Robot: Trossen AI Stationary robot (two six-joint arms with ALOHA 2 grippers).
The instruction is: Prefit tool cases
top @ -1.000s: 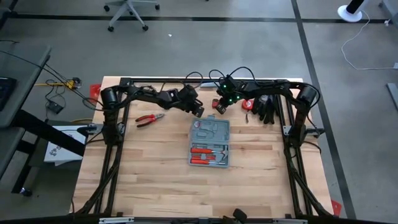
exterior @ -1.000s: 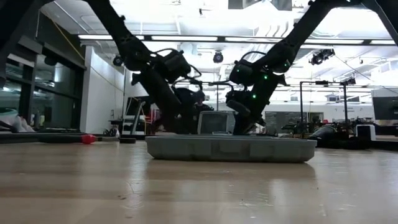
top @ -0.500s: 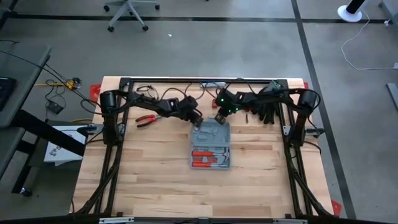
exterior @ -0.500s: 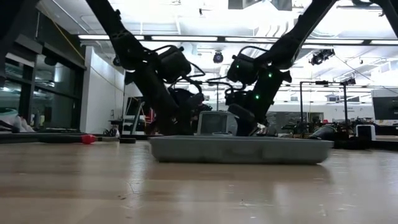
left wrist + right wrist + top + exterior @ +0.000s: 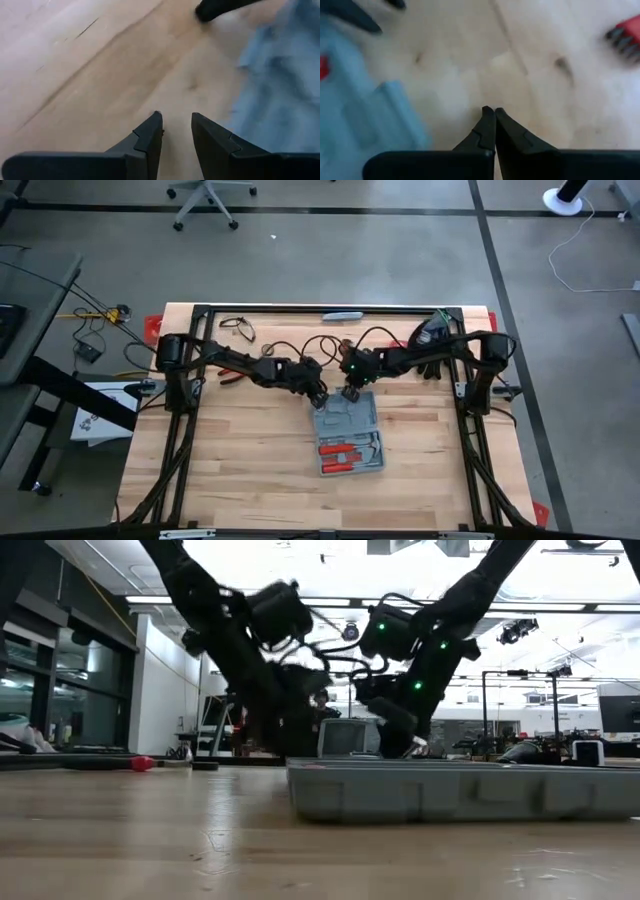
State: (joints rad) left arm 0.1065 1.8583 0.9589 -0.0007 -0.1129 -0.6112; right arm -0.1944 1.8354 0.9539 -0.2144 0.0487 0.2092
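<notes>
The blue-grey tool case (image 5: 348, 438) lies open and flat on the table, a little askew, with red-handled tools (image 5: 350, 452) in its near half. In the low view it shows as a long grey tray (image 5: 460, 790). My left gripper (image 5: 319, 395) stands at the case's far left corner, open, with only bare wood between its fingers (image 5: 176, 131). My right gripper (image 5: 350, 391) stands at the case's far edge, shut (image 5: 493, 112). Both point slantwise down, tips close to each other. My left gripper has the outer side of one finger (image 5: 215, 142) beside the case's far edge (image 5: 260, 100), coming slantwise down from the table's left. Blur hides whether they touch. My right gripper, fingers shut, has its side next to the case's far edge (image 5: 395, 115), coming slantwise down from the right. Touch does not plainly show.
Red-handled pliers (image 5: 232, 374) lie partly under the left arm. A slim grey-blue bar (image 5: 343, 315) and a looped cable (image 5: 235, 328) lie along the far edge. Dark items (image 5: 430, 345) sit at the far right. The near half of the table is bare wood (image 5: 250, 490) around the case.
Both grippers have gone toward the table's near edge, from beyond the case's far edge to right at it. The case has slid flat along the table toward the near edge and a little to the right, its near end swinging rightward.
</notes>
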